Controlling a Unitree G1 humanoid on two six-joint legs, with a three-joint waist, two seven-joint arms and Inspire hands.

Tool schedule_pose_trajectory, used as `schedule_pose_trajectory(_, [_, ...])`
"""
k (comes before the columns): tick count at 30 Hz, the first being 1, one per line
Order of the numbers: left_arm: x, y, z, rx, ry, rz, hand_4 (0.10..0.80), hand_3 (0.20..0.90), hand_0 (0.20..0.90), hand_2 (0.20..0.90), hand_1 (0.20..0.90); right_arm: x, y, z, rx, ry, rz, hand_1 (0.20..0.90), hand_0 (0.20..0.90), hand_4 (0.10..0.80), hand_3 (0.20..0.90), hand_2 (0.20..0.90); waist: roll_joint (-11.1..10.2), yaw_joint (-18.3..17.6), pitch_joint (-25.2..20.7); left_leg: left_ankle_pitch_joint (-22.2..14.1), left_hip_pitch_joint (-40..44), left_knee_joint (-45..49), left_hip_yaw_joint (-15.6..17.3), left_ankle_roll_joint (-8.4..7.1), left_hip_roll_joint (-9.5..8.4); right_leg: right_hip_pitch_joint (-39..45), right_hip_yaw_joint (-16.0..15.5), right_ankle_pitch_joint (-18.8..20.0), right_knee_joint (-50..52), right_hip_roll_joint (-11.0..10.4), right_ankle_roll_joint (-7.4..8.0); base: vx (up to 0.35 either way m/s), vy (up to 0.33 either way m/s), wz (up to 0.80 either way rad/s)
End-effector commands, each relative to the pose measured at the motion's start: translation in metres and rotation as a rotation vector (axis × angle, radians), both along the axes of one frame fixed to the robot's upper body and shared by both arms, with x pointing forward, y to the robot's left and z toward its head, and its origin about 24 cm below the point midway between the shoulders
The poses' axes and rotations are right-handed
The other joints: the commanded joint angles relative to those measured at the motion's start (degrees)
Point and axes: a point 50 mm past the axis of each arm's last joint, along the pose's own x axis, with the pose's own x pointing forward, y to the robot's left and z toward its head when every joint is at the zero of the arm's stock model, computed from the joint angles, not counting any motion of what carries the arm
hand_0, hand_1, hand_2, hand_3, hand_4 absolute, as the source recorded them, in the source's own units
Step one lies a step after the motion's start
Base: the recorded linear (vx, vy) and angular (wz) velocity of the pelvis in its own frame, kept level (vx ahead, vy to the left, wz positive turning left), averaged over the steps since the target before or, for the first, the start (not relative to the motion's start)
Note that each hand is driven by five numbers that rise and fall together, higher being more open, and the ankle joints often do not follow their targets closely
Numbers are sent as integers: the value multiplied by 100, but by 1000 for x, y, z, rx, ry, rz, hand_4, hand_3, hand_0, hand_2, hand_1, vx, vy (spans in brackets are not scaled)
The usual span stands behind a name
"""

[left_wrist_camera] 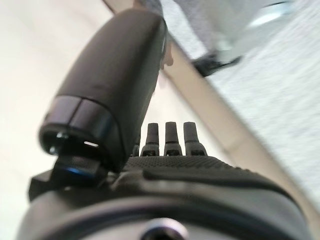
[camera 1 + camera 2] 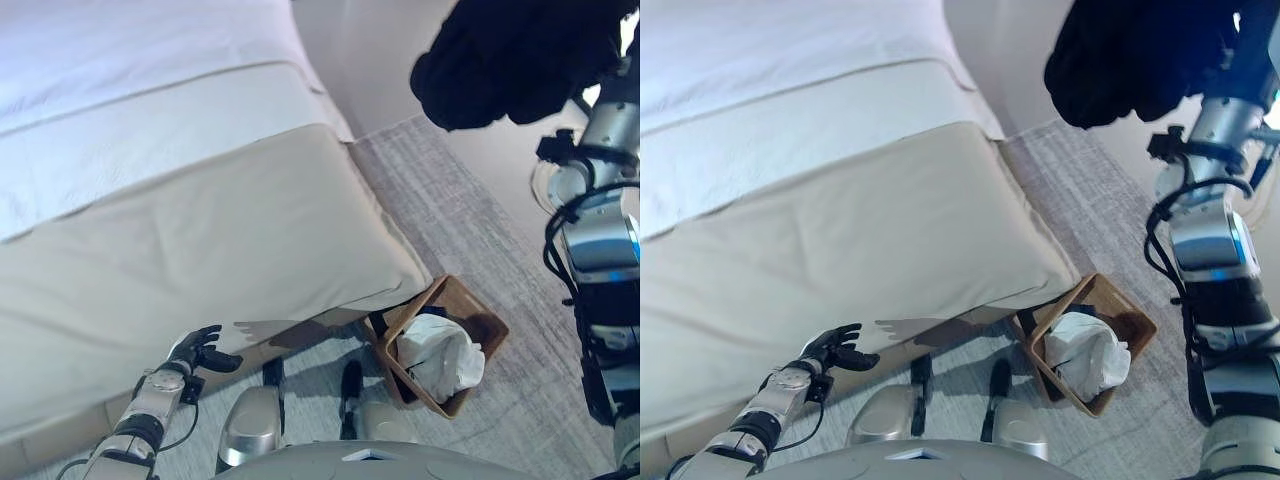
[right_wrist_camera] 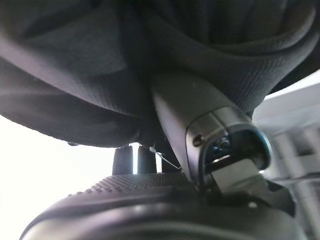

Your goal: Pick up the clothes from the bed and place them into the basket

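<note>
Right hand (image 3: 165,200) raised high, well above grey carpet past bed's foot corner; bunched black fabric garment (image 2: 515,60) draped over it, fingers apparently curled into cloth, mostly hidden. Brown square wicker basket (image 2: 470,310) on carpet just beside foot corner of beige-covered bed (image 2: 200,250), crumpled white cloth (image 2: 440,355) inside. Left hand (image 2: 198,348) low at bed's near edge, fingers relaxed, holding nothing.

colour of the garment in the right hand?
Black garment, clearest in the right wrist view.
</note>
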Motion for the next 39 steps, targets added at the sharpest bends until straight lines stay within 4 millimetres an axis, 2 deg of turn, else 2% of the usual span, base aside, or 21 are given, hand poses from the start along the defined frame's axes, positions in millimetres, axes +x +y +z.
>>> schedule_pose_trajectory(1, [-29, -12, -21, 14, 138, -115, 800, 900, 900, 900, 900, -20, -21, 25, 2, -137, -19, 300, 300, 100, 200, 300, 297, -305, -942, -839, 241, 12, 97, 235, -26, -265, 58, -254, 342, 259, 94, 69, -110, -36])
schedule_pose_trajectory(5, [-35, -13, -24, 19, 173, -151, 800, 900, 900, 900, 900, -21, -30, -4, 64, -36, -28, 300, 300, 100, 200, 300, 335, -456, -952, -926, 299, 120, 206, 248, -25, -272, 229, -300, 420, 290, 64, 74, -97, -40])
schedule_pose_trajectory(7, [-39, -14, -26, 14, 183, -163, 800, 900, 900, 900, 900, -20, -36, -26, 130, 56, -16, 300, 300, 100, 200, 300, 386, -559, -871, -1037, 289, 356, 302, 262, -6, -334, 297, -375, 609, 274, 37, 79, -156, -27])
schedule_pose_trajectory(11, [-36, -16, -25, 25, 178, -188, 800, 900, 900, 900, 900, -13, -42, -55, 274, 167, 19, 300, 300, 100, 200, 300, 468, -624, -555, -1230, 48, 1010, 364, 293, 63, -618, 226, -576, 1224, 184, -39, 1, -145, -27])
schedule_pose_trajectory(16, [-10, -18, -13, 29, 91, -184, 800, 900, 900, 900, 900, -1, -46, -57, 346, 185, 9, 300, 300, 100, 200, 300, 654, -721, 50, -1324, -542, 1598, 300, 264, 110, -1190, 165, -793, 1817, 90, -143, -185, -100, -12])
schedule_pose_trajectory(17, [5, -23, -6, 18, 27, -173, 800, 900, 900, 900, 900, 5, -47, -52, 350, 183, 4, 300, 300, 100, 200, 300, 783, -773, 363, -1303, -870, 1814, 283, 241, 98, -1548, 153, -872, 2108, 55, -211, -313, -74, -2])
schedule_pose_trajectory(20, [23, -31, 3, -7, -52, -161, 800, 900, 900, 900, 900, 12, -47, -44, 347, 177, 4, 300, 300, 100, 200, 300, 965, -826, 693, -1309, -1302, 2117, 252, 212, 81, -2020, 162, -1004, 2504, 27, -296, -281, -8, -14])
schedule_pose_trajectory(22, [41, -39, 15, -34, -143, -149, 800, 900, 900, 900, 900, 19, -44, -39, 340, 167, 1, 300, 300, 100, 200, 300, 1115, -855, 1021, -1249, -1795, 2383, 223, 192, 76, -2559, 198, -1110, 2917, 39, -411, -253, -63, -22])
schedule_pose_trajectory(27, [65, -43, 37, -65, -273, -145, 800, 900, 900, 900, 900, 31, -46, -39, 327, 239, -65, 300, 300, 100, 200, 300, 1325, -827, 1400, -1351, -2537, 2937, 148, 136, 46, -3332, 183, -1497, 3698, 63, -524, -78, -104, -7])
schedule_pose_trajectory(29, [71, -43, 45, -81, -316, -160, 800, 900, 900, 900, 900, 36, -53, -48, 325, 316, -128, 300, 300, 100, 200, 300, 1433, -813, 1469, -1326, -2862, 3101, 204, 133, 55, -3685, 153, -1576, 3958, 74, -583, -39, -77, -6])
schedule_pose_trajectory(30, [71, -43, 46, -85, -322, -162, 800, 900, 900, 900, 900, 38, -54, -50, 326, 336, -134, 681, 681, 545, 645, 681, 1454, -814, 1469, -1323, -2931, 3129, 215, 132, 59, -3763, 158, -1589, 4004, 79, -593, -5, -31, -2])
schedule_pose_trajectory(31, [72, -44, 48, -93, -331, -165, 800, 900, 900, 900, 900, 39, -55, -52, 318, 356, -148, 900, 900, 800, 900, 900, 1488, -811, 1470, -1311, -3020, 3152, 232, 132, 68, -3865, 165, -1602, 4056, 89, -609, -4, -11, -21])
schedule_pose_trajectory(39, [82, -58, 62, -135, -410, -218, 800, 900, 900, 900, 900, 48, -71, -50, 323, 433, -268, 900, 900, 800, 900, 900, 1710, -684, 1470, -1213, -3675, 3229, 334, 115, 100, -4509, 136, -1602, 4195, 79, -659, -24, -10, -15])
